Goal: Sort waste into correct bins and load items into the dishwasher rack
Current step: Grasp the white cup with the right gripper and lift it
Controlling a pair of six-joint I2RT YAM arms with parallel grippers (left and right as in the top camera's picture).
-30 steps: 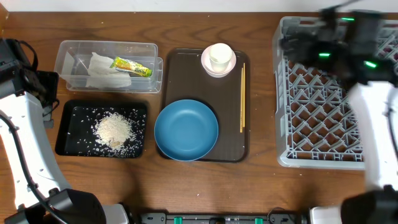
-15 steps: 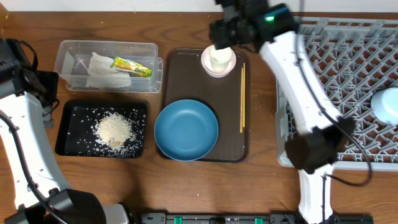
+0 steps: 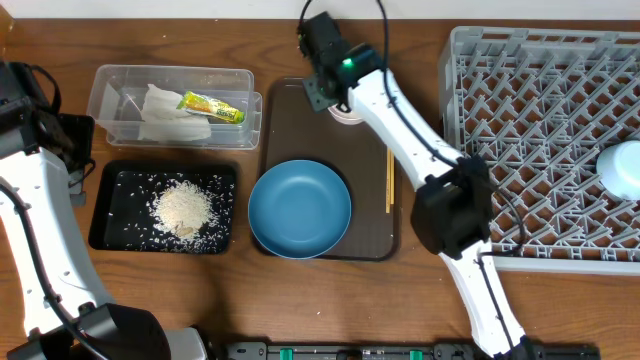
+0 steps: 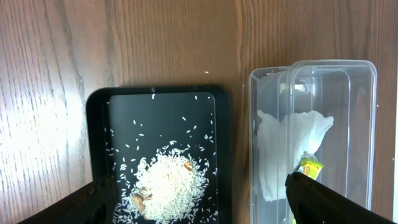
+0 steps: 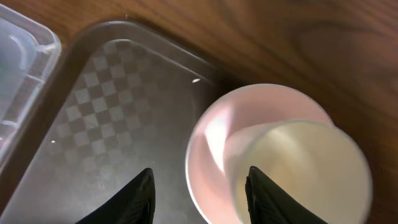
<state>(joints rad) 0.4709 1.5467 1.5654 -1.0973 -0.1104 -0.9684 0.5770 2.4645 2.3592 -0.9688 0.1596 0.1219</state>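
My right gripper is open, low over the left rim of the small pink bowl, which holds the white cup at the back of the brown tray. The blue plate and the chopsticks lie on that tray. The light-blue bowl sits in the grey rack at its right edge. The clear container holds the napkin and the wrapper. The black tray holds rice. My left gripper is open and empty, high above both bins.
The brown tray lies between the bins on the left and the rack on the right. My right arm reaches diagonally over the tray's right side and the rack's left edge. Bare wooden table runs along the front edge.
My right arm has swung left from over the rack to the pink bowl and cup. The light-blue bowl now shows resting in the rack. The left arm has not moved.
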